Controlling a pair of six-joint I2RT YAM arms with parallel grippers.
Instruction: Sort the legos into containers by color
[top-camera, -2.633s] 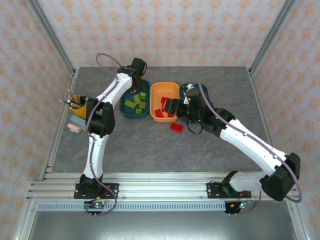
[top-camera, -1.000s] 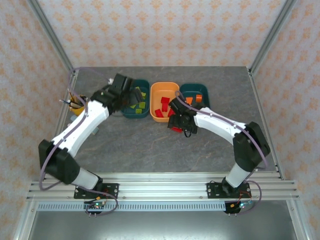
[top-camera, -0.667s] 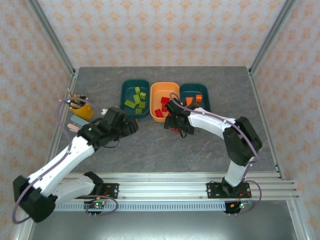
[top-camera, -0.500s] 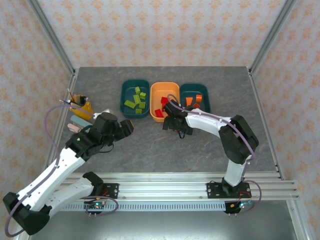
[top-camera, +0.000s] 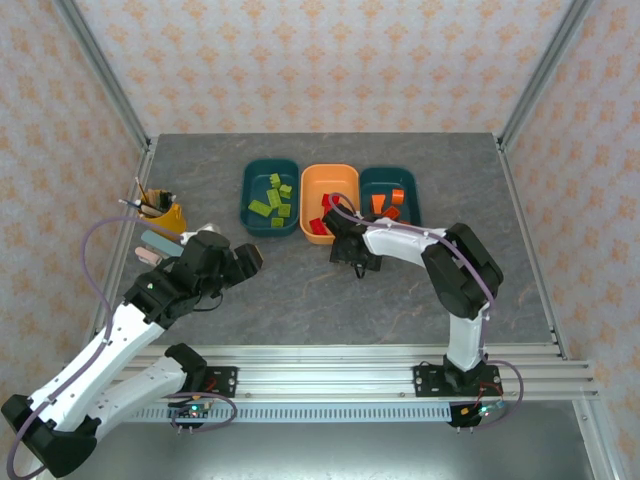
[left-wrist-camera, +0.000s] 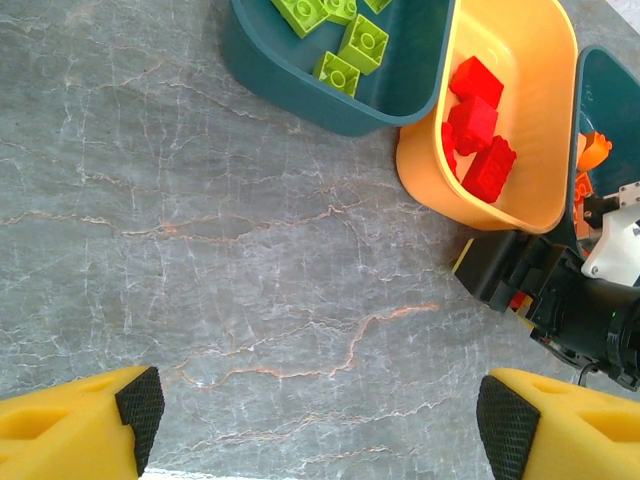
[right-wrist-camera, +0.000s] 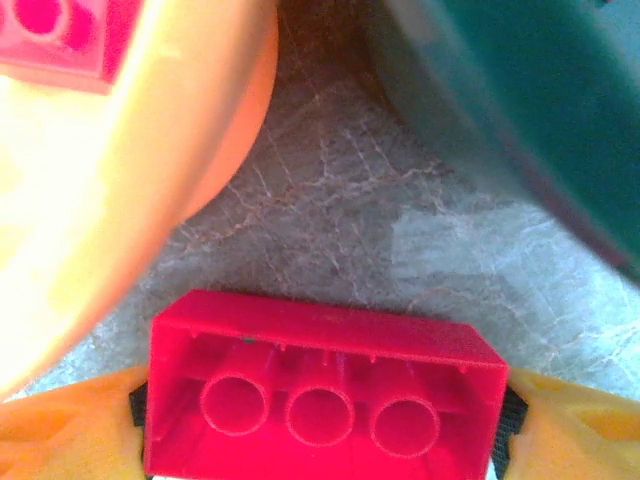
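Three containers stand in a row: a teal tray (top-camera: 247, 200) with green legos (top-camera: 272, 195), a light orange tray (top-camera: 330, 168) with red legos (top-camera: 320, 225), and a teal tray (top-camera: 412, 200) with orange legos (top-camera: 385, 203). My right gripper (top-camera: 350, 255) is low on the table just in front of the orange tray. In the right wrist view it (right-wrist-camera: 320, 425) is closing on the ends of a red lego (right-wrist-camera: 320, 390), hollow underside facing the camera. My left gripper (top-camera: 250, 262) hangs open over bare table (left-wrist-camera: 320, 410); its view takes in green legos (left-wrist-camera: 362, 45) and red legos (left-wrist-camera: 475, 120).
A yellow pencil cup (top-camera: 160, 212) stands at the left edge, with a pale blue eraser (top-camera: 155, 243) and a pink eraser (top-camera: 147, 257) beside it. The orange tray's wall (right-wrist-camera: 120, 200) and the teal tray's wall (right-wrist-camera: 520, 100) sit close ahead of the brick between my right gripper's fingers.
My left arm has drawn back from the green tray to the near left. My right gripper has come down onto the red lego before the orange tray and is closing on it.
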